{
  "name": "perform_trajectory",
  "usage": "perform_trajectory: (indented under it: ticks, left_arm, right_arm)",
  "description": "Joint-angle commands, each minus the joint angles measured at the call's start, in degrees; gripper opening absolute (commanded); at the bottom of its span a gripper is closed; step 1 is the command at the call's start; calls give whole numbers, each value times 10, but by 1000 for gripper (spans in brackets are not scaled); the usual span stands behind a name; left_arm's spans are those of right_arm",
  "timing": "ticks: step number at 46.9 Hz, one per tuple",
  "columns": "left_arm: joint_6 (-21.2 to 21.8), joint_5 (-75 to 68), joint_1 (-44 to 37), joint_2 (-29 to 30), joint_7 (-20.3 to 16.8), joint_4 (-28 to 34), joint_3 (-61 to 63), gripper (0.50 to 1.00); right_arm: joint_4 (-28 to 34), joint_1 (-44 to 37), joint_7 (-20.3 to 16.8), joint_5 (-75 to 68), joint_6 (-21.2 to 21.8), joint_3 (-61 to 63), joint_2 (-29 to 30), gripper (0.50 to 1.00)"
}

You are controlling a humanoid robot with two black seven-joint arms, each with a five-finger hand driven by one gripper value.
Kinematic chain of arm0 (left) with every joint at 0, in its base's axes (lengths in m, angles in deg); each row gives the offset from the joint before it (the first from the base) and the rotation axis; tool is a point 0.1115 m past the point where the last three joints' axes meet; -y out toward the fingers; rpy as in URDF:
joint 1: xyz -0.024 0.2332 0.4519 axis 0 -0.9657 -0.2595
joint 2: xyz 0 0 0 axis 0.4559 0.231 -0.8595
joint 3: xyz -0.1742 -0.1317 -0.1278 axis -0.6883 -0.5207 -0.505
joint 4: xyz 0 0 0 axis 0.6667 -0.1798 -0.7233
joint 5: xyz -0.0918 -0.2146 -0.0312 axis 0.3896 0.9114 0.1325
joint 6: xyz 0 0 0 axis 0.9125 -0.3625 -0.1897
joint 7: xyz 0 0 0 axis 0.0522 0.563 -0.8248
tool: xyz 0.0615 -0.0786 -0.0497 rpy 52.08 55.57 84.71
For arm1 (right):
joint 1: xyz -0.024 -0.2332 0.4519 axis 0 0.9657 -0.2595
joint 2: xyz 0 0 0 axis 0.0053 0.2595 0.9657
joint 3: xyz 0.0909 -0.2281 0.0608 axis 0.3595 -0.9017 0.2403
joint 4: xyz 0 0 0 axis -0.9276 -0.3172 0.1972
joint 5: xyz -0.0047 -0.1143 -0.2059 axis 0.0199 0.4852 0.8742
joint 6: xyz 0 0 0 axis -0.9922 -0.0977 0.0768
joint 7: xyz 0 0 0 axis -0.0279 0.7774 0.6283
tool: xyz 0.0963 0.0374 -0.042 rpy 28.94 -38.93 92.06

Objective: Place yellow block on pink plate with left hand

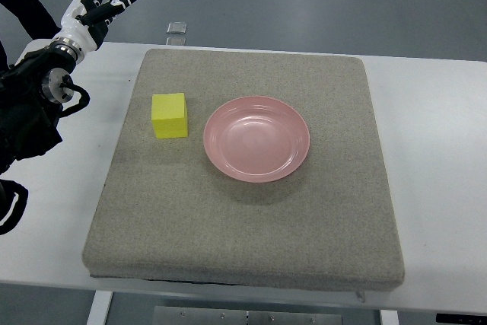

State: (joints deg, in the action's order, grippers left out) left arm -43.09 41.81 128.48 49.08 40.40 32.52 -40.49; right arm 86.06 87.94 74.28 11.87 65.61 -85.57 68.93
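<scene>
A yellow block (170, 115) sits on the grey mat (251, 218), just left of the pink plate (256, 138), with a small gap between them. The plate is empty and lies near the mat's middle. My left hand (99, 7) is raised at the upper left, beyond the table's far edge and well away from the block. Its fingers are spread and hold nothing. My right arm does not show.
The mat lies on a white table (434, 135) with bare margins at left and right. A small clear object (176, 28) lies on the floor past the table's far edge.
</scene>
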Motion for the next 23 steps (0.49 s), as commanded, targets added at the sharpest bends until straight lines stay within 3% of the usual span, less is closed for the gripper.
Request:
perform_trajectory:
  ticks: [1, 10, 18, 23]
  left_arm:
    - [-16, -11, 27, 26, 1, -1, 95, 992]
    - [-170, -96, 98, 67, 0, -12, 319, 990]
    - [-170, -219, 122, 73, -12, -12, 364, 979]
    - [-170, -324, 142, 73, -62, -28, 364, 973]
  right_arm:
    - [0, 0, 0, 0, 0, 0, 0, 924]
    - [0, 0, 0, 0, 0, 0, 0, 924]
    - [0, 0, 0, 0, 0, 0, 0, 924]
    - [0, 0, 0, 0, 0, 0, 0, 924]
